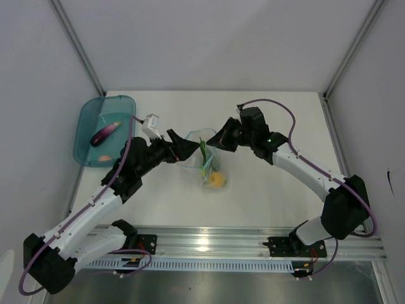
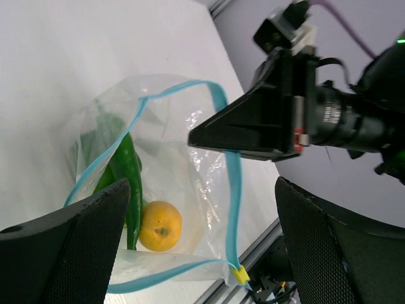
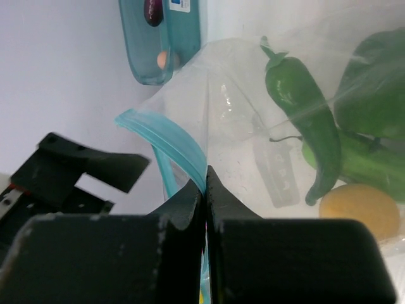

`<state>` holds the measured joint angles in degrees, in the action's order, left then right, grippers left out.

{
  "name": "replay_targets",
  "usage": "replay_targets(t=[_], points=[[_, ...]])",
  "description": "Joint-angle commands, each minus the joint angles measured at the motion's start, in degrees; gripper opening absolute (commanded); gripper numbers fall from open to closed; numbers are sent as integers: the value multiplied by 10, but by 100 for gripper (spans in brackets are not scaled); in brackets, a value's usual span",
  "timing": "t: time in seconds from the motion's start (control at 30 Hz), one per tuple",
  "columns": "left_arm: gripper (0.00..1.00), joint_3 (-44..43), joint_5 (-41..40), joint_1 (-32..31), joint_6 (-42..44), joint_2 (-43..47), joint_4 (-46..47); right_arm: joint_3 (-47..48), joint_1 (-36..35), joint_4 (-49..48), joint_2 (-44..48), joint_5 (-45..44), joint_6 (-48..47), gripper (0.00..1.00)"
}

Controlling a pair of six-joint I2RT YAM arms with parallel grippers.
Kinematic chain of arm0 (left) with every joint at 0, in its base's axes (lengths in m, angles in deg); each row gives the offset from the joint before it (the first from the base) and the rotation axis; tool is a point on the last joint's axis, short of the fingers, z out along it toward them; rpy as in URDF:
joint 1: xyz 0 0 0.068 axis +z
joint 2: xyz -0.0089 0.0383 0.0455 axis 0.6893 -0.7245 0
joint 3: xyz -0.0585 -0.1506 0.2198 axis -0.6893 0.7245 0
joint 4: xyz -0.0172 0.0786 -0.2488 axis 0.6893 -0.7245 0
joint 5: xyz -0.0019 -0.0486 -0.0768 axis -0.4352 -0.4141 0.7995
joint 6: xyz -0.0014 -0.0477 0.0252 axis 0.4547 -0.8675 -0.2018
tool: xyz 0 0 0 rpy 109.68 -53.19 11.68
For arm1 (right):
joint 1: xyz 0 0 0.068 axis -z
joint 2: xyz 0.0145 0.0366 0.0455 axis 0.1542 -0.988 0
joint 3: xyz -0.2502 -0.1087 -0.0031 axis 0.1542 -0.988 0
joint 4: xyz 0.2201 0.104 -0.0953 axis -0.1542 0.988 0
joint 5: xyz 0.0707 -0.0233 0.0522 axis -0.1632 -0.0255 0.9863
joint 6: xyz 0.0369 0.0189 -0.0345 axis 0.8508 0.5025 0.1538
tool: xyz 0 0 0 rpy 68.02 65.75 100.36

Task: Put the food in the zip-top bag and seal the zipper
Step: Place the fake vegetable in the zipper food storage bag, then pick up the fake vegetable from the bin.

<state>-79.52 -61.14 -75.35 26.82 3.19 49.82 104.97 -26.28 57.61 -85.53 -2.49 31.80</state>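
Observation:
The clear zip-top bag (image 1: 206, 161) lies at the table's middle with its mouth open. Its light blue zipper strip (image 2: 229, 183) ends at a small yellow slider tab (image 2: 240, 275). Inside lie a green pepper (image 2: 128, 174), other green pieces (image 3: 373, 95) and a yellow-orange round fruit (image 2: 160, 226). My right gripper (image 3: 205, 174) is shut on the blue rim strip and holds it up; it also shows in the top view (image 1: 215, 140). My left gripper (image 2: 202, 183) is open and empty, facing the bag's mouth (image 1: 182, 147). The purple eggplant (image 1: 105, 133) and a pinkish piece (image 3: 162, 59) lie in the tub.
A rigid translucent teal tub (image 1: 88, 114) stands at the far left of the table. Metal frame posts rise at the back corners. An aluminium rail (image 1: 209, 244) runs along the near edge by the arm bases.

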Motion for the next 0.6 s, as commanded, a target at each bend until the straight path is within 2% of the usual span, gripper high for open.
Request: replay_targets(t=[0.0, 0.3, 0.4, 0.57], points=[[95, 1, -14, -2, 44, 33, 21, -7, 8, 2, 23, -21, -27, 0], [95, -1, -60, 28, 35, 58, -5, -13, 4, 33, 27, -63, -83, 0], [94, 10, -62, 65, 17, 63, -5, 7, -11, 54, 19, -73, -140, 0], [94, 23, -62, 111, -9, 63, -49, 38, -12, 74, 29, -66, -172, 0]])
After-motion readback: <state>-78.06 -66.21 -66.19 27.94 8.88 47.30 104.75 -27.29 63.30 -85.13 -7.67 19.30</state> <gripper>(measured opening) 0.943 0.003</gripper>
